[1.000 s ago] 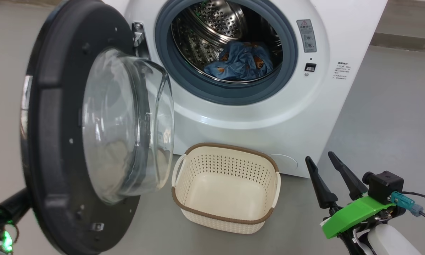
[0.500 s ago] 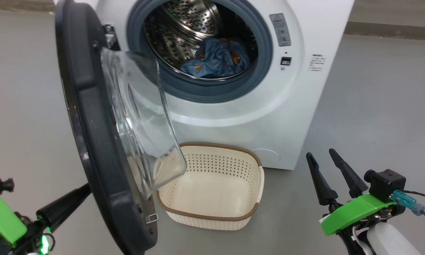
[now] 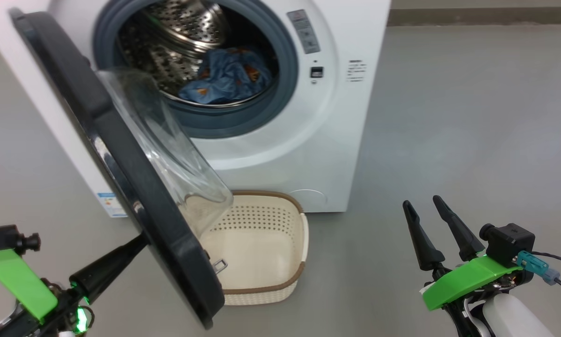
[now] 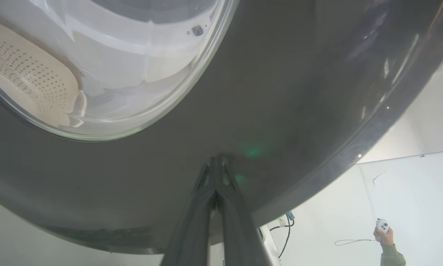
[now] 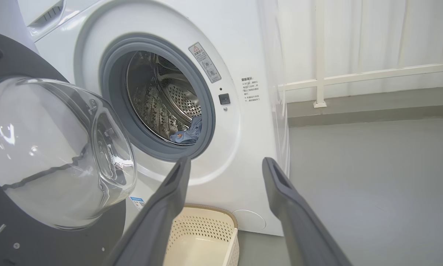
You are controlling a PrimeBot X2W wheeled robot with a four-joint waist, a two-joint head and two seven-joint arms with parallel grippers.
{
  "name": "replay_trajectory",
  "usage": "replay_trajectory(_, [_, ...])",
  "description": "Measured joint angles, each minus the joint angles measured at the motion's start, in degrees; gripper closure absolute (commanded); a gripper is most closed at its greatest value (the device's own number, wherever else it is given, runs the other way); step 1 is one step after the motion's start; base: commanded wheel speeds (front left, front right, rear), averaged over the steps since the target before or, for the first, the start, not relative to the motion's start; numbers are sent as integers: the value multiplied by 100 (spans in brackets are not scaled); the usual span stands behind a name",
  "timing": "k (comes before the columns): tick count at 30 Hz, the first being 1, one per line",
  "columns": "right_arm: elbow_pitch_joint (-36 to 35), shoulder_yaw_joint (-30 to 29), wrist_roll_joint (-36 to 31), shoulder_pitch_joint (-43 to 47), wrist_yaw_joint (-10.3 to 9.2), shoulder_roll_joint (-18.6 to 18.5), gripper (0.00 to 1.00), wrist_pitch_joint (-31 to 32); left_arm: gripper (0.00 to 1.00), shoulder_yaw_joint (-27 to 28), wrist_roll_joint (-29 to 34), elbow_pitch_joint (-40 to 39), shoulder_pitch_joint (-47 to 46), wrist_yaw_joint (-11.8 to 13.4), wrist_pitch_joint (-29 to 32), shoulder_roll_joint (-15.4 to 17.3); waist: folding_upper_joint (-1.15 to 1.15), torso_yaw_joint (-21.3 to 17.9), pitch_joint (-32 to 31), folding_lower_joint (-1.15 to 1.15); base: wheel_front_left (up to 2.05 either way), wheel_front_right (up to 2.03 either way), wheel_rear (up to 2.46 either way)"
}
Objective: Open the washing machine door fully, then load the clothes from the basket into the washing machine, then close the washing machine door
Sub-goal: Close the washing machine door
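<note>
The washing machine (image 3: 308, 140) stands with its round opening uncovered, and blue printed clothes (image 3: 224, 77) lie in the steel drum. The washing machine door (image 3: 121, 173), with its black rim and bulging glass bowl, hangs partway swung at the left. My left gripper (image 3: 140, 239) is shut, its tip against the door's outer black face; in the left wrist view the joined fingertips (image 4: 215, 162) touch that face (image 4: 280, 92). The cream basket (image 3: 303, 267) sits on the floor under the door with nothing in it. My right gripper (image 3: 421, 202) is open, low right, holding nothing; its wrist view shows it (image 5: 225, 162) facing the machine (image 5: 243, 147), clothes (image 5: 190, 135) and basket (image 5: 206, 225).
Grey floor (image 3: 472, 117) stretches to the right of the machine. A white railing (image 5: 319, 55) and a low ledge (image 5: 372, 107) run along the wall behind. A person's hand holding a white controller (image 4: 384, 231) shows at the lower right of the left wrist view.
The head camera has shifted, sliding the machine leftward in view. The door has swung from wide open toward the opening, with my shut left gripper against its outer face. The right gripper moved a little.
</note>
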Motion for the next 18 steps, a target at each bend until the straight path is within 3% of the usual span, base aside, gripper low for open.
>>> replay_trajectory(10, [-5, -1, 0, -1, 0, -9, 0, 0, 100, -55, 59, 4, -2, -47, -118, -138, 0, -487, 22, 0, 0, 0, 0])
replay_trajectory(18, [-10, -20, 0, -2, 0, -10, 0, 0, 100, -103, 59, 43, -31, -151, -151, -190, 0, -555, 79, 0, 0, 0, 0])
